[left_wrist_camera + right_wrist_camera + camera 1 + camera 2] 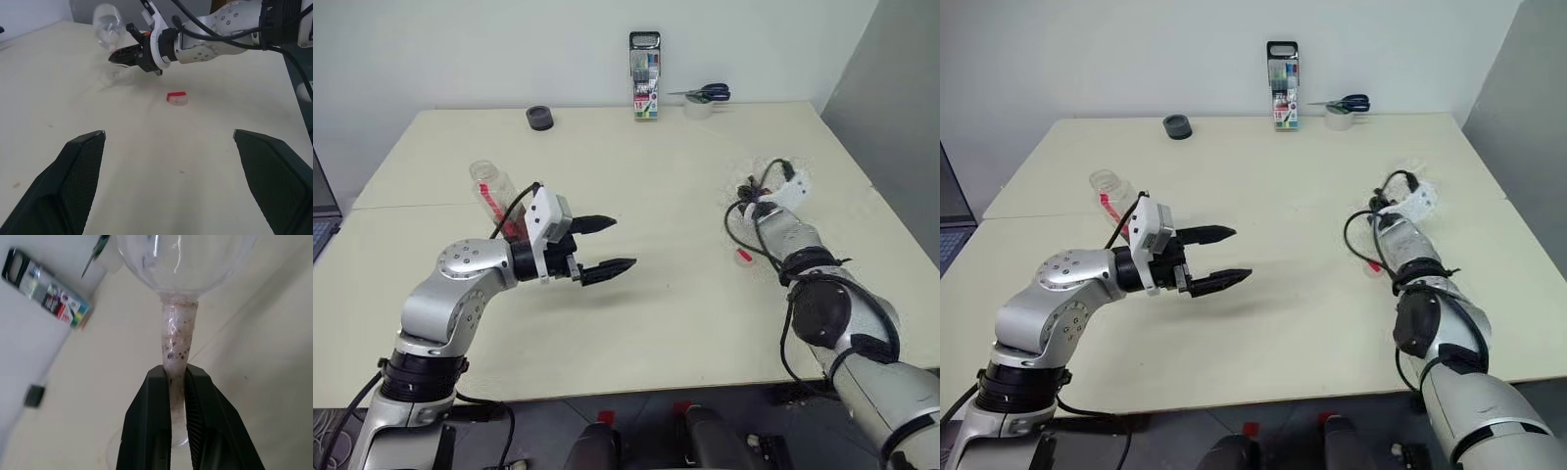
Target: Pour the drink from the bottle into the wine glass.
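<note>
The wine glass [108, 28] is clear and leans in my right gripper [118, 55], which is shut on its stem [177, 340] just above the round foot; I cannot tell whether the foot touches the table. The bottle [493, 191] is clear with a red label strip. It stands at the left, just behind my left wrist, and its top looks uncapped. My left gripper [625, 243] hovers open and empty over the table's middle, pointing toward the glass. A small red cap [176, 98] lies on the table near the right gripper. The drink is dark red, low in the bottle.
At the table's far edge stand a marker pack [645, 76], scissors on a tape roll [705, 95] and a black ring [540, 118]. A laptop [321, 220] shows at the left edge. The cream table [666, 323] has a seam on its left side.
</note>
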You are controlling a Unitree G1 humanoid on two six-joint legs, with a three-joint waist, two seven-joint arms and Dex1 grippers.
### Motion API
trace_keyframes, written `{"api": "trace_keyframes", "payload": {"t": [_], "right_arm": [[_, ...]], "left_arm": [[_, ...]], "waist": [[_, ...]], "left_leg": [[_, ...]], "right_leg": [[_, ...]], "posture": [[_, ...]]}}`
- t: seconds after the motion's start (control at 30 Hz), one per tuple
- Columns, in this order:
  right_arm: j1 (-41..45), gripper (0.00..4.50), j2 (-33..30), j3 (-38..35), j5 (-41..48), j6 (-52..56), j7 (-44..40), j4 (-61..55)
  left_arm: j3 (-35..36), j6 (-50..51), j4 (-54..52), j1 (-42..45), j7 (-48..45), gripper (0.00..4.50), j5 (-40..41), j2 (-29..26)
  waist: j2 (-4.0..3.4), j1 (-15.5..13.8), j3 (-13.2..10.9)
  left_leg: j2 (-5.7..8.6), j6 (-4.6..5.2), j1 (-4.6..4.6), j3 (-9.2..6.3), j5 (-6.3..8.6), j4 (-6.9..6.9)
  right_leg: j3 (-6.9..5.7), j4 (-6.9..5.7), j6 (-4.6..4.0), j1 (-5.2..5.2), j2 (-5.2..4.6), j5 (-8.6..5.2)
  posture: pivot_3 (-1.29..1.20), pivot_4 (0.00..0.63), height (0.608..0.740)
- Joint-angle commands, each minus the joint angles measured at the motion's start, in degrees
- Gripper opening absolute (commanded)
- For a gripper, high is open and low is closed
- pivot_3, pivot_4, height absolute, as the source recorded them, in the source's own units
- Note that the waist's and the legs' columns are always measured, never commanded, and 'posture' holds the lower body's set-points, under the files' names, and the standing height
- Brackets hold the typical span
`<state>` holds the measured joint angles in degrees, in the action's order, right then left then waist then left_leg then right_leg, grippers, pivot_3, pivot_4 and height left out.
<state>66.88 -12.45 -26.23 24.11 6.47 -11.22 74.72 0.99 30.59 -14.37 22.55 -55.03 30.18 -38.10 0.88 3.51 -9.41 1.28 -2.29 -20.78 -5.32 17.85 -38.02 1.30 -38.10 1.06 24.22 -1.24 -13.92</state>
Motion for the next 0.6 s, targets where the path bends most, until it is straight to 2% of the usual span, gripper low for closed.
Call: {"api": "trace_keyframes", "payload": {"t": [0.03,0.2,0.6], "right_arm": [[-0.4,0.13,1.7,9.6,-9.8,-7.1,-4.1,-3.9],[-7.5,0.13,5.2,16.5,-16.8,-13.6,-2.8,-6.0],[-19.6,0.13,5.0,18.9,-18.8,-10.8,-2.4,-16.2]], "left_arm": [[3.0,-0.5,-4.0,-3.0,1.0,4.5,0.7,-1.2],[4.6,0.1,-6.1,-5.4,3.9,4.5,1.0,-0.8],[5.8,1.2,-7.5,-6.4,7.3,4.5,1.6,-0.6]], "waist": [[-0.01,0.3,0.0],[0.01,0.2,0.0],[0.08,-0.2,0.2]], "left_leg": [[-0.02,-0.1,-0.01,0.02,-0.06,0.02],[-0.01,-0.2,-0.03,-0.11,-0.11,0.02],[0.01,-0.19,0.22,-0.33,-0.1,-0.04]], "right_leg": [[0.04,0.0,0.0,0.05,-0.02,0.0],[0.03,0.01,0.0,0.07,-0.09,0.0],[-0.01,-0.03,0.0,-0.19,-0.08,0.0]], "posture": [[0.0,0.15,0.74],[0.0,0.15,0.74],[0.0,0.15,0.74]]}}
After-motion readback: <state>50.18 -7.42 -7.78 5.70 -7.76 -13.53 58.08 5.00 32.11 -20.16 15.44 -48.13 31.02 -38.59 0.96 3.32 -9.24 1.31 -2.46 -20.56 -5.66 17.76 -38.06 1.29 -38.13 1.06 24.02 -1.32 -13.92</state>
